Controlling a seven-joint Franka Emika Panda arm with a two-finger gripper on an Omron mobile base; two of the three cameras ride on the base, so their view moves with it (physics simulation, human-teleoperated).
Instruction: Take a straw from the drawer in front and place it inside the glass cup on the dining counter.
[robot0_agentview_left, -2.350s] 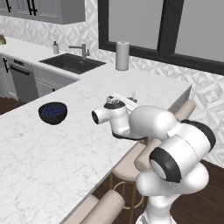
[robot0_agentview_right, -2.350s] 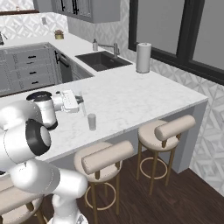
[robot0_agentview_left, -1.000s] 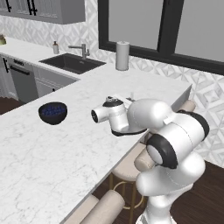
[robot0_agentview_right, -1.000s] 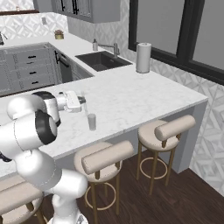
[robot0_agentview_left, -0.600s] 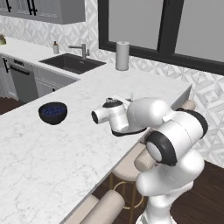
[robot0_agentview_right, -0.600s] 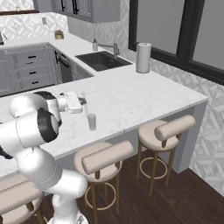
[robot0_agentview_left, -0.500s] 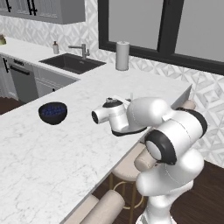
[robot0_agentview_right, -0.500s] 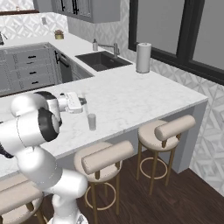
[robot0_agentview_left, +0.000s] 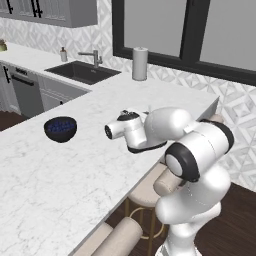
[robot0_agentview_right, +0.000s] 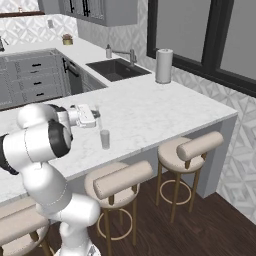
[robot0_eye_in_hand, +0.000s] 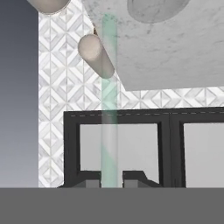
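On the marble tabletop, a dark blue bowl sits at 9 o'clock from the arm's hand; it is filled with blueberries. In the right base view the cup stands at 5 o'clock from the pincer, close below it, with nothing visible inside. In the hand view the pincer is clamped on the straw, a pale green translucent stick running toward 12 o'clock. A paper-towel roll stands beyond. No writing is legible.
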